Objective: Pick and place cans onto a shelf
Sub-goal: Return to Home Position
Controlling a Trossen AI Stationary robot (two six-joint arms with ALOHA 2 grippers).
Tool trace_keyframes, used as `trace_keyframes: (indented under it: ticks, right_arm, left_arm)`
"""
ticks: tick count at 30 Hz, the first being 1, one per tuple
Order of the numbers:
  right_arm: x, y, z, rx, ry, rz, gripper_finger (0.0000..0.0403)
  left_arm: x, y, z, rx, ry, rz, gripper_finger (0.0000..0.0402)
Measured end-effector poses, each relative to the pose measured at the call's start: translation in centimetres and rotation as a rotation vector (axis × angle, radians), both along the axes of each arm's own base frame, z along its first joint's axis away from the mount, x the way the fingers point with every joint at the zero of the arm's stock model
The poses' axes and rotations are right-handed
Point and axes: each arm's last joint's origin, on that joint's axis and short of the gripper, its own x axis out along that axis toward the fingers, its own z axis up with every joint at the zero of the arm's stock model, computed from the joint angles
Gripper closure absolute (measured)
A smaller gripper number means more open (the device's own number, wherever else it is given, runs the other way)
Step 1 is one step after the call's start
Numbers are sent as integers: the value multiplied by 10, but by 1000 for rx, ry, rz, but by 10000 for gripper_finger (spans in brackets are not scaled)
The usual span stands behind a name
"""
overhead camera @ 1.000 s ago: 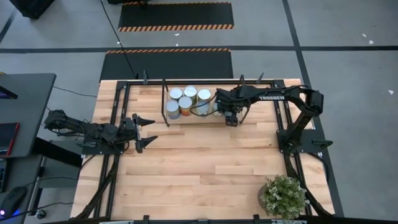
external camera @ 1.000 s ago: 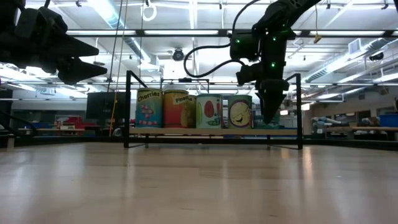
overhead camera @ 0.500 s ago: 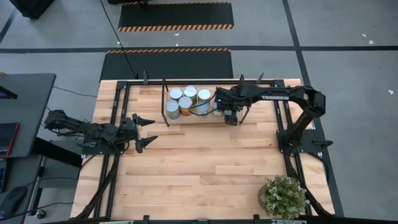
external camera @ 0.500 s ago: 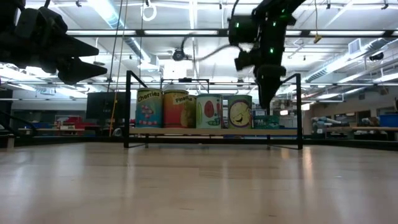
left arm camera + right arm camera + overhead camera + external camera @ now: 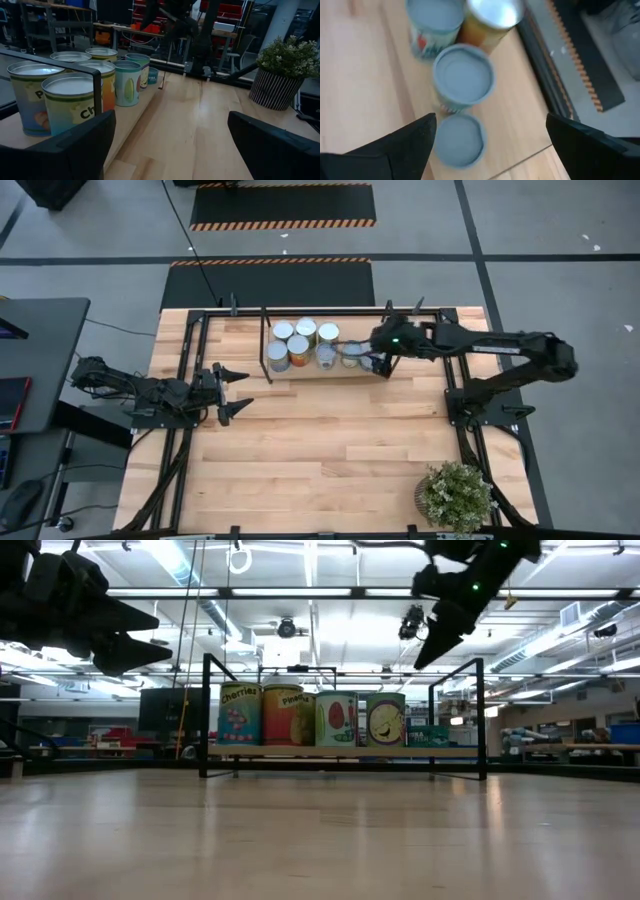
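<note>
Since every one of the cans [image 5: 298,346] I can see stands upright on the shelf [image 5: 340,752], what's left looks to me like drawing the arms back to rest. The right gripper [image 5: 374,362] hangs above the shelf end nearest its own base, fingers spread wide and holding nothing. Straight beneath it sit the low teal tin [image 5: 428,736] and a taller blue-grey-topped can [image 5: 464,76], their long axes vertical. The other cans run off beyond its fingertips, away from its arm. It is much the nearer arm, so I'd want its retreat to go up and back toward its base, clear of the lids and the black rod frame. The left gripper [image 5: 232,392] waits over the butcher-block table [image 5: 320,450], just off the shelf's far end, also wide and empty, with the cherries can [image 5: 70,107] the closest thing ahead of it
</note>
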Motion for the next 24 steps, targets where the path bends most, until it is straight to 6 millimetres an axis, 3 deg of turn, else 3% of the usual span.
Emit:
trace_keyframes:
  ticks: [11, 24]
  right_arm:
    - [-52, 11, -19, -46, -487, 52, 19]
    - [-92, 23, -53, 74, -799, 197, 24]
  left_arm:
    - [0, 0, 0, -1, 0, 0, 10]
    - [0, 0, 0, 0, 0, 1, 10]
